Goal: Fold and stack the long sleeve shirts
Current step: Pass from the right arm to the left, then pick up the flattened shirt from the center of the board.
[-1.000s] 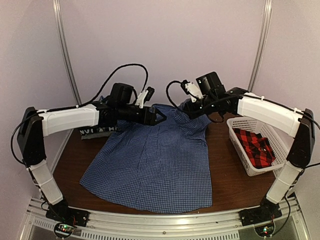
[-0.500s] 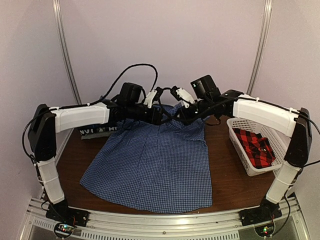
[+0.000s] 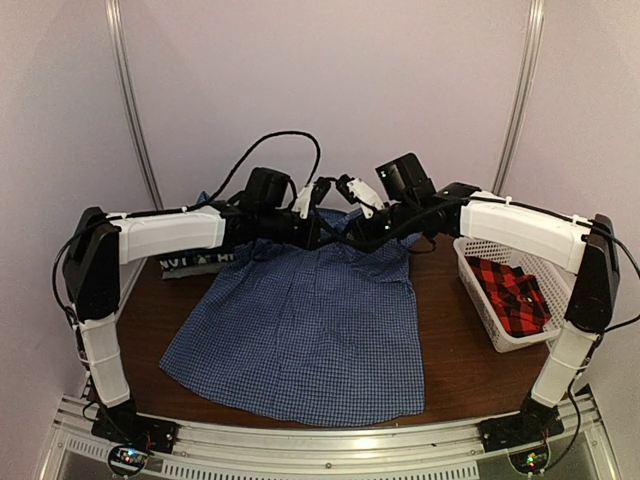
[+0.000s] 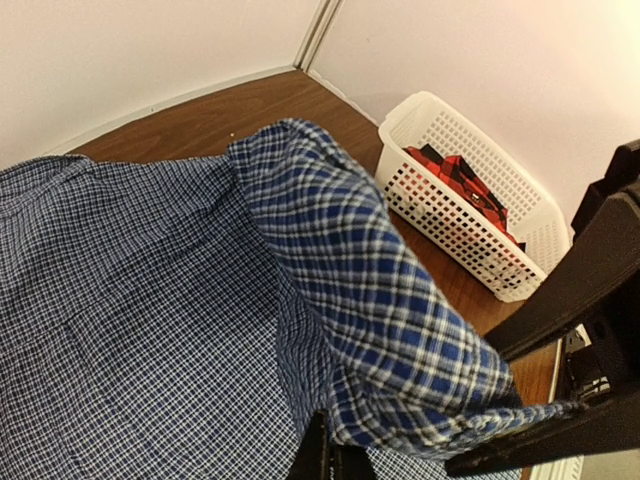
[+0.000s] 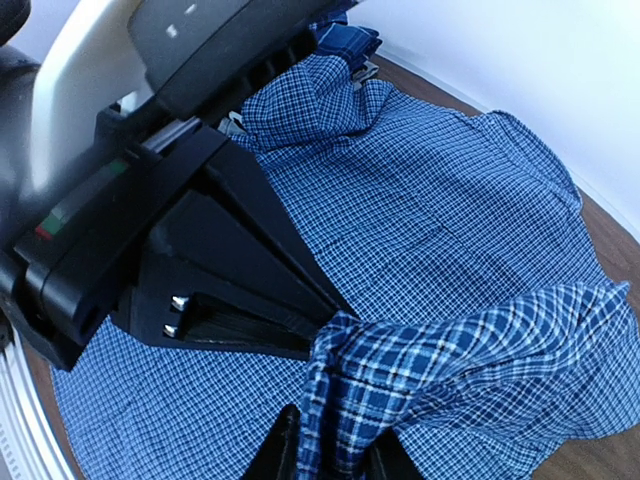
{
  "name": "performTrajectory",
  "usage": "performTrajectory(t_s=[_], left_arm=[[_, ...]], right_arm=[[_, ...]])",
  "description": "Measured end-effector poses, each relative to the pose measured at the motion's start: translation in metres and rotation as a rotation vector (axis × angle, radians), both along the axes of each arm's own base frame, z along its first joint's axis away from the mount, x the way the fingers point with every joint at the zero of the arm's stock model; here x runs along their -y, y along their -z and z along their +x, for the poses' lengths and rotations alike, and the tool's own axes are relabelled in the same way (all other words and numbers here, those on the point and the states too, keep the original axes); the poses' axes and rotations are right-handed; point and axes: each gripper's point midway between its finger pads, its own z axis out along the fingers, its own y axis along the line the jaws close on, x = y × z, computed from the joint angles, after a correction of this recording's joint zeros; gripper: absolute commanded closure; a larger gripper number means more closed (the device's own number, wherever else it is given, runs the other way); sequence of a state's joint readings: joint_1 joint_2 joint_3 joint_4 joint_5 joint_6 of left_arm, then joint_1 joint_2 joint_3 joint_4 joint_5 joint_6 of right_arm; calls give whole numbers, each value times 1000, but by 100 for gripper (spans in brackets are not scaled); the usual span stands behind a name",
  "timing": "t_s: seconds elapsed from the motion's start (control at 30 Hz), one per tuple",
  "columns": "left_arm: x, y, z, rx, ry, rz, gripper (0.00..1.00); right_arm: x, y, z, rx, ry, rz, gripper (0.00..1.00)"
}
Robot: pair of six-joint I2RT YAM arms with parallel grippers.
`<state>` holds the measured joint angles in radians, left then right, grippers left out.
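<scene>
A blue-and-white fine-check shirt point(image 3: 300, 330) lies spread flat on the brown table. Above its collar end, the two grippers meet over a lifted part of the same shirt point(image 4: 370, 290), which hangs bunched between them. My left gripper point(image 4: 335, 455) is shut on a fold of the shirt's cloth point(image 5: 450, 360). My right gripper point(image 5: 335, 440) faces it tip to tip, its fingers parted with the same cloth loose between them. In the top view both grippers point(image 3: 340, 232) overlap and hide the lifted part of the shirt. A red-and-black plaid shirt point(image 3: 508, 290) lies in the basket.
A white slatted basket point(image 3: 470, 275) stands at the table's right edge, close to the right arm. A dark object with white letters point(image 3: 185, 262) lies at the back left. Bare brown table point(image 3: 450, 370) shows right of the spread shirt.
My left gripper moved right to meet the right gripper and shut on the shirt's cloth. The right gripper shifted slightly left and its fingers widened.
</scene>
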<state>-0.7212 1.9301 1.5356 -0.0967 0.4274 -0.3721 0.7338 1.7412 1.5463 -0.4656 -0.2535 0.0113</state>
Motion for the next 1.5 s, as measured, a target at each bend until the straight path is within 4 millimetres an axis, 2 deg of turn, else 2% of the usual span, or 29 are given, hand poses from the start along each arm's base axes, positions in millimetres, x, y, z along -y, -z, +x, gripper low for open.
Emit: performTrajectory(t_s=[0.2, 0.4, 0.57, 0.7, 0.73, 0.77, 0.87, 1.03, 1.1, 1.2, 1.27, 1.37, 1.5], left_arm=[[-6, 1, 11, -13, -85, 15, 100], [-32, 3, 33, -80, -278, 42, 100], [-82, 10, 48, -138, -443, 52, 100], [-113, 23, 56, -172, -529, 70, 100], [-117, 27, 56, -181, -540, 77, 100], [-120, 33, 56, -191, -550, 85, 100], [-126, 48, 52, -215, -567, 113, 100], [-134, 55, 48, -229, -592, 141, 100], [-138, 51, 46, -224, -605, 145, 100], [-150, 40, 37, -207, -633, 138, 100], [-154, 35, 33, -204, -640, 132, 100], [-160, 31, 24, -207, -648, 121, 100], [-167, 42, 13, -236, -658, 136, 100]], right_arm=[[5, -2, 8, -1, 80, 10, 49], [29, 1, 26, -15, 241, 9, 36], [74, 11, 38, -56, 393, 21, 33], [113, 37, 53, -129, 517, 45, 30], [116, 45, 53, -153, 528, 51, 30], [130, 52, 59, -174, 565, 61, 29], [145, 67, 78, -206, 617, 92, 30], [146, 112, 105, -283, 644, 123, 34], [145, 134, 113, -326, 647, 127, 37], [141, 155, 124, -371, 654, 139, 38], [137, 159, 133, -380, 649, 152, 39], [126, 154, 153, -369, 635, 189, 39], [110, 144, 178, -344, 604, 251, 39]])
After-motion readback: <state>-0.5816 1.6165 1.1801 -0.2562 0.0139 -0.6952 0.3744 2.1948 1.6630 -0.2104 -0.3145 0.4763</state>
